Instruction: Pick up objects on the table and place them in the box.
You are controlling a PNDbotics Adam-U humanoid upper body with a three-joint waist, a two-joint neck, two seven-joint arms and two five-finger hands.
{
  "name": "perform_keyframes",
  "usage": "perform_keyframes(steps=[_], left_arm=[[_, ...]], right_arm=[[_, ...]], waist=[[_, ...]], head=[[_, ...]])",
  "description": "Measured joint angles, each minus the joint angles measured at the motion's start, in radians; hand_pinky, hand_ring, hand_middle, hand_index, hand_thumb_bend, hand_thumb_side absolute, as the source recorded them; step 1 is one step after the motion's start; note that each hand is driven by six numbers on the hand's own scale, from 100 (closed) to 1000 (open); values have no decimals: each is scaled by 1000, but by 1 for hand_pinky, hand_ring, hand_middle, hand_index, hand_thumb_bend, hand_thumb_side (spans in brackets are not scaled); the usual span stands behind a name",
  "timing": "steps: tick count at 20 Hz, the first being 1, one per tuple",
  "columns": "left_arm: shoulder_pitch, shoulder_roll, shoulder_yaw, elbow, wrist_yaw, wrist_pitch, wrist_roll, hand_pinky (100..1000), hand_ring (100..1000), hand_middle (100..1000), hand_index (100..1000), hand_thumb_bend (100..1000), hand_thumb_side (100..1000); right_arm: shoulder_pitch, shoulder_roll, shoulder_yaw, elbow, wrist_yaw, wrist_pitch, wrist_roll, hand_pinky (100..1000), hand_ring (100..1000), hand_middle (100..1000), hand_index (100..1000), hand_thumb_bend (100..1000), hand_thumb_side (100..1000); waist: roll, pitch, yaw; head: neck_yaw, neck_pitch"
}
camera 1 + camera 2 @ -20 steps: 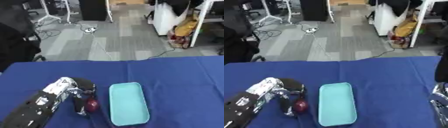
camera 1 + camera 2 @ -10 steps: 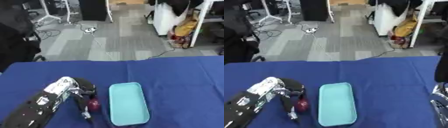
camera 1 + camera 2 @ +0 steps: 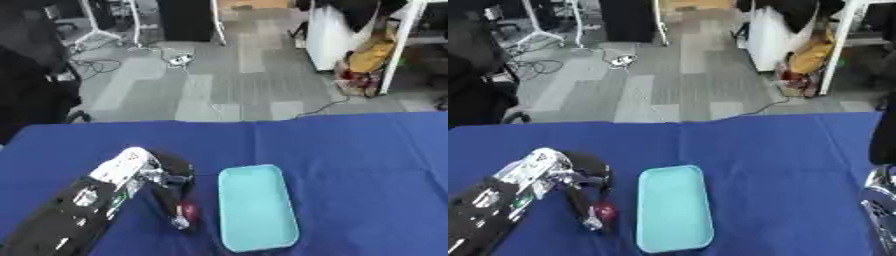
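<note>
While the left arm slants in from the near left corner across the blue table (image 3: 350,150), its left hand (image 3: 166,182) sits just left of the light turquoise box (image 3: 255,207). Black with silver parts, the hand has its fingers (image 3: 175,212) curled downward toward the cloth, and they close round a small dark red object (image 3: 189,212) that shows at their tips, nearly touching the table. Whether the object is lifted clear of the cloth or resting on it cannot be told. It lies just beside the box's left wall, near that wall's middle, and outside the box.

Right of the hand, the box lies flat on the table with its long side running near to far, a shallow tray with rounded corners. Nothing shows inside it. Its near end comes close to the table's near edge.

Farther right the blue cloth runs on bare as far as the right hand. At the near right corner of the right eye view a silver and black part of the right hand (image 3: 881,200) shows at the edge; how its fingers stand cannot be told.

Beyond the table's far edge lies a grey floor (image 3: 219,85) with cables (image 3: 179,60) on it.
</note>
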Motion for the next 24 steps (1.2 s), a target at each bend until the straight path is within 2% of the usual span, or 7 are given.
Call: perform_keyframes(steps=[6,9,11,14,15,16,24], left_arm=[[0,-16,-7,29,-60,-33,35,100,212,323,560,584,550],[0,-23,-6,46,-76,-42,46,100,176,279,530,500,545],[0,-24,-3,54,-85,-42,55,100,118,188,427,232,610],[0,-25,0,66,-92,-37,73,100,100,100,342,118,699],[0,-25,0,68,-94,-35,80,100,100,100,351,129,689],[0,-25,0,69,-95,-34,85,100,100,100,300,100,754],[1,-18,0,38,-73,-25,105,100,100,100,230,100,729]], right_arm=[[0,0,0,0,-1,2,4,348,454,523,647,100,1000],[0,0,0,0,-3,2,6,348,454,523,647,100,1000],[0,0,0,0,-4,2,9,348,454,523,647,100,1000],[0,0,0,0,-7,4,12,348,454,523,648,100,1000],[0,0,0,0,-7,4,13,348,454,523,648,100,1000],[0,0,0,0,-8,5,13,348,454,523,648,100,1000],[0,0,0,0,-8,5,14,347,454,523,648,100,1000]], waist=[[0,0,0],[0,0,0],[0,0,0],[0,0,0],[0,0,0],[0,0,0],[0,0,5]], head=[[0,0],[1,-1],[1,-1],[1,-1],[1,-1],[1,-1],[1,-2]])
